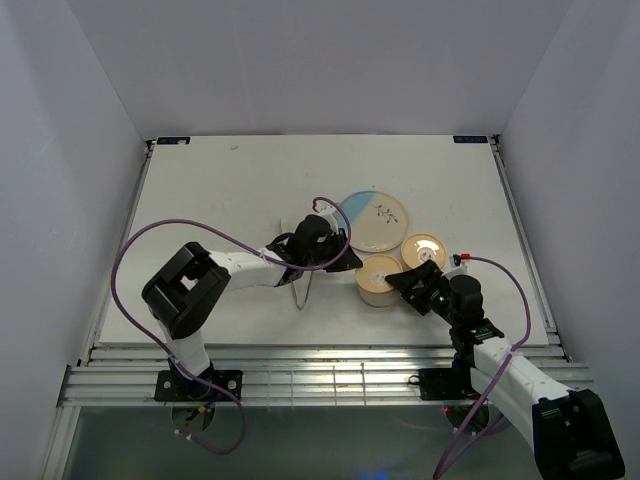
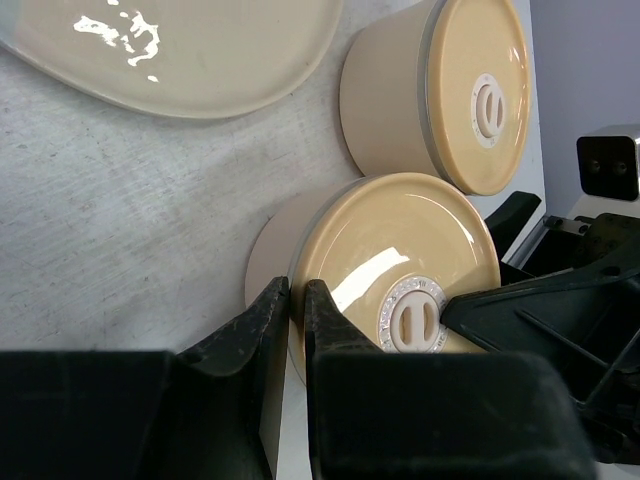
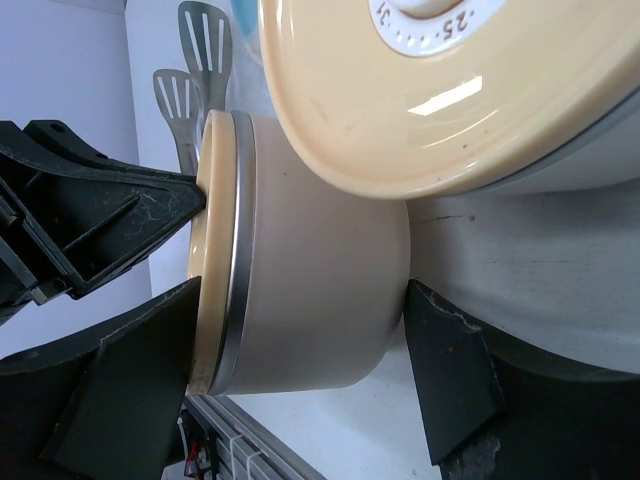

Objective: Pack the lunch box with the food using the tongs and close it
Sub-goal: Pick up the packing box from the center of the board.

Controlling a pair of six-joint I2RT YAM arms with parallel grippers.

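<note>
- The right gripper, at lower right of the overhead view, stands spread wide against the near lunch box. One finger is at the lid edge, the other low by the base on the table.
- That near lunch box sits at frame centre with its lid on.
- The tongs lie on the table just left of it.
- The left gripper has its jaws narrowed to a thin slit with the lid's rim between them. Its tips are at the lid's rim.
- The far lunch box, also lidded, stands just beside the near one, up and to the right.
- The plate lies behind both, above centre.
</note>
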